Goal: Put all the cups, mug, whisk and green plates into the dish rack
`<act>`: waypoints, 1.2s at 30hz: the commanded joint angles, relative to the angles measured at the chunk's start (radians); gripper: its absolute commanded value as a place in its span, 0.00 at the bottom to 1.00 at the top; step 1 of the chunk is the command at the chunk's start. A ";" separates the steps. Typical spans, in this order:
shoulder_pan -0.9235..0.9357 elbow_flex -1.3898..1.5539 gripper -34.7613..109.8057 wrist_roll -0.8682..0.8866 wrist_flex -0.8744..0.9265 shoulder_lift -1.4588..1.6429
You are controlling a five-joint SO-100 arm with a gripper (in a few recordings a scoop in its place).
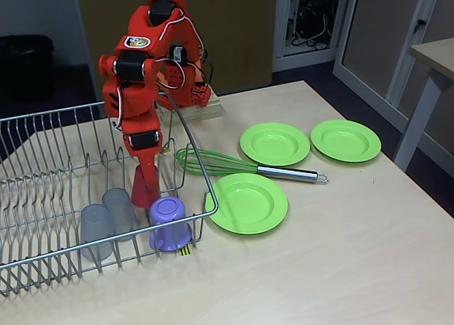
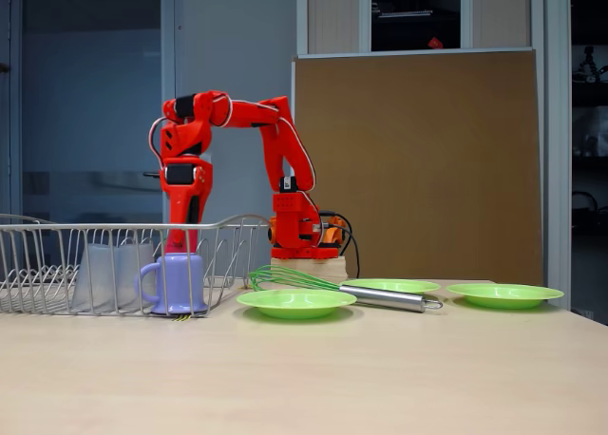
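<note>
My claw reaches down inside the dish rack onto the red cup, half hidden; grip uncertain. Beside the rack, the whisk lies flat, handle pointing away, among three green plates.

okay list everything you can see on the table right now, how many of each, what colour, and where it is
dish rack: one, silver wire, left side of the table in both fixed views
tumblers: two, frosted grey, upside down in the rack
mug: one, lilac, upside down at the rack's near right corner
red cup: one, in the rack under the gripper
whisk: one, green wires, steel handle, on the table between the plates
plates: three, lime green, on the table right of the rack
gripper: one, red, lowered onto the red cup
</note>
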 commanded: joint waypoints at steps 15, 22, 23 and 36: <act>0.011 -0.273 0.42 -0.081 0.063 -0.218; 0.000 -0.337 0.43 -0.083 0.094 -0.253; 0.000 -0.348 0.44 -0.083 0.103 -0.259; -0.009 -0.436 0.54 -0.080 0.207 -0.290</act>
